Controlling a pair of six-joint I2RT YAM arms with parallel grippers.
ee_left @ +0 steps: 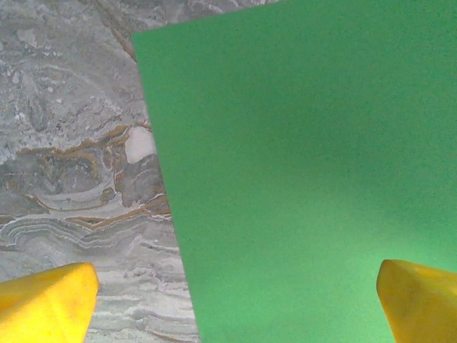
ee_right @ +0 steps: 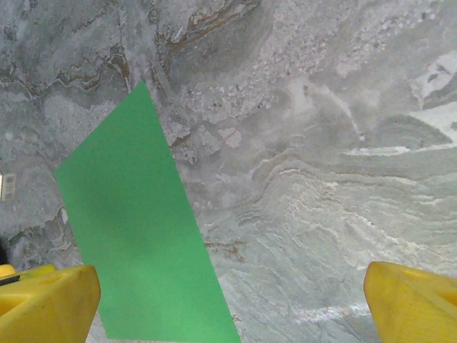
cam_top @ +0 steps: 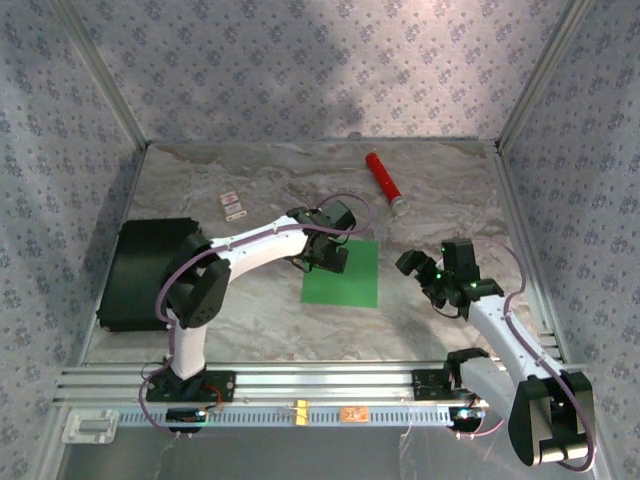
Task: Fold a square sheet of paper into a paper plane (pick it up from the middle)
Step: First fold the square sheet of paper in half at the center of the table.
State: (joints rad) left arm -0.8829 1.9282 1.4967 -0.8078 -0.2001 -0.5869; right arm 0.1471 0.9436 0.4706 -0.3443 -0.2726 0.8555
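Centrally, the square sheet of paper (cam_top: pixel 345 275) (ee_left: pixel 307 179) (ee_right: pixel 136 243) lies flat and unfolded on the table (cam_top: pixel 450 200), bright green and plain. The table surface has a grey marble pattern with brown veins. A red cylinder (cam_top: pixel 384 182) lies farther back on the right, well apart from the sheet. A small card (cam_top: pixel 233 205) lies at the back left, and a black flat box (cam_top: pixel 145 272) occupies the left edge. Walls (cam_top: pixel 300 60) covered in a floral print enclose the table on three sides, and an aluminium rail (cam_top: pixel 320 380) runs along the near edge.

The left gripper (cam_top: pixel 322 258) (ee_left: pixel 235 304) sits over the far-left corner of the sheet. Its jaws stand wide apart and hold nothing; one yellow finger (ee_left: pixel 50 300) is over bare marble, the other over the paper. The gripper is not in contact with the surface.

The right gripper (cam_top: pixel 425 280) (ee_right: pixel 232 300) is positioned to the right of the sheet, apart from it. Its jaws also stand wide apart and hold nothing.
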